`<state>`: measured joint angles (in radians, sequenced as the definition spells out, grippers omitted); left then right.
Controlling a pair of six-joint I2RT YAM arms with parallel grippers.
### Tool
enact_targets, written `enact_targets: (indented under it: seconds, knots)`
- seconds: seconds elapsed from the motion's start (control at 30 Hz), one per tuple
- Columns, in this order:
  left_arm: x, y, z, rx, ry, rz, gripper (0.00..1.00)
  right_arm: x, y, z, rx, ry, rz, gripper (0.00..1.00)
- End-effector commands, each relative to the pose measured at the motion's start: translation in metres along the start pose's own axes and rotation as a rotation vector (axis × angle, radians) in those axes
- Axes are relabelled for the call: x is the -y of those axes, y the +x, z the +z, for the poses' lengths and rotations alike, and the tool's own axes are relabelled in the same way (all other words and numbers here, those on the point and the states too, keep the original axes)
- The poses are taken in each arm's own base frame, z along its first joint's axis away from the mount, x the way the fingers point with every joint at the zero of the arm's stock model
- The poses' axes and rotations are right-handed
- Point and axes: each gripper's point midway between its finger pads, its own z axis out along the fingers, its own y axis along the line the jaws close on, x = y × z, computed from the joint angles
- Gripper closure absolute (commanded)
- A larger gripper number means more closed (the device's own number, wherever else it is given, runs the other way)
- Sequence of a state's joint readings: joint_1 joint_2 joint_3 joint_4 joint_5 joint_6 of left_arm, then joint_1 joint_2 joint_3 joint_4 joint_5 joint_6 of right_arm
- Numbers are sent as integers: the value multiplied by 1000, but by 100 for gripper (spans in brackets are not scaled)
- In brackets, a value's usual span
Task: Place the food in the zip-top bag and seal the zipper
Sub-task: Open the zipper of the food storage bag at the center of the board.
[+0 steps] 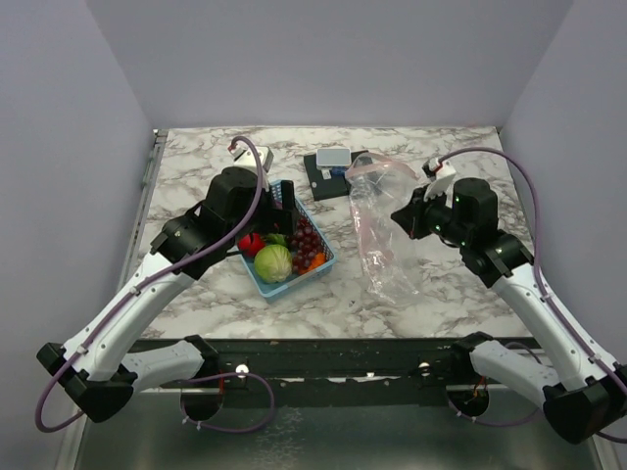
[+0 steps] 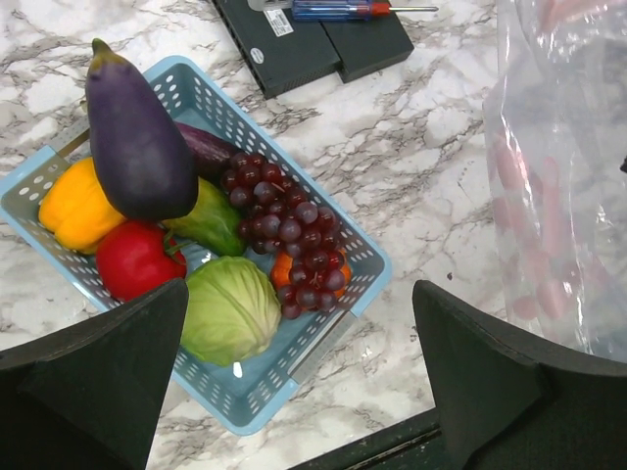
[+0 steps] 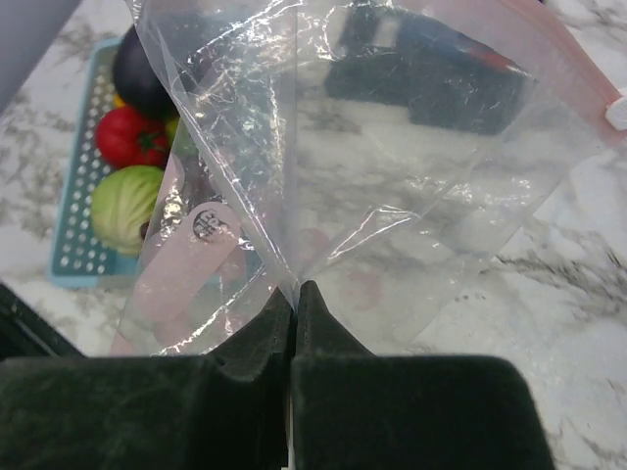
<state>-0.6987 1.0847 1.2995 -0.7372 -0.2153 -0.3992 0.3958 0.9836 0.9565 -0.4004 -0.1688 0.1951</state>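
The food lies in a light-blue basket (image 1: 277, 287): a green cabbage (image 2: 230, 308), a purple grape bunch (image 2: 289, 235), a dark eggplant (image 2: 137, 137), and red (image 2: 137, 259), yellow (image 2: 73, 211) and orange (image 2: 281, 269) pieces. My left gripper (image 2: 304, 392) hovers open above the basket's near corner, holding nothing. The zip-top bag (image 1: 377, 230) stands lifted right of the basket. My right gripper (image 3: 296, 289) is shut on a fold of its clear side. The pink zipper (image 3: 549, 39) runs along the bag's upper edge, and the mouth gapes.
A black flat device (image 1: 328, 176) with a grey block (image 1: 333, 157) on it lies behind the basket, and a screwdriver (image 2: 338, 10) rests on it. Lilac walls enclose the marble table (image 1: 196, 166) on three sides.
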Motion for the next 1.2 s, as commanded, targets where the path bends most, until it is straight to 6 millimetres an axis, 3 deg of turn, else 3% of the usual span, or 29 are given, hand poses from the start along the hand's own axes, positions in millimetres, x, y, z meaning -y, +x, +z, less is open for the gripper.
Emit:
enact_targets:
  seconds: [0.0, 0.3, 0.67, 0.87, 1.17]
  knots:
    - [-14, -8, -5, 4, -53, 6, 1, -59, -7, -14, 39, -306, -217, 99]
    - [-10, -22, -18, 19, -16, -55, 1, -92, 19, -38, 97, -476, -531, 99]
    - [21, -27, -36, -10, 137, -144, 2, -87, 39, -48, 89, -499, -676, 99]
    - [42, -19, -39, -75, 244, -162, 2, -88, 43, -50, 100, -526, -759, 99]
    - [57, -3, -37, -163, 323, -170, 2, -94, 27, -51, 137, -528, -815, 99]
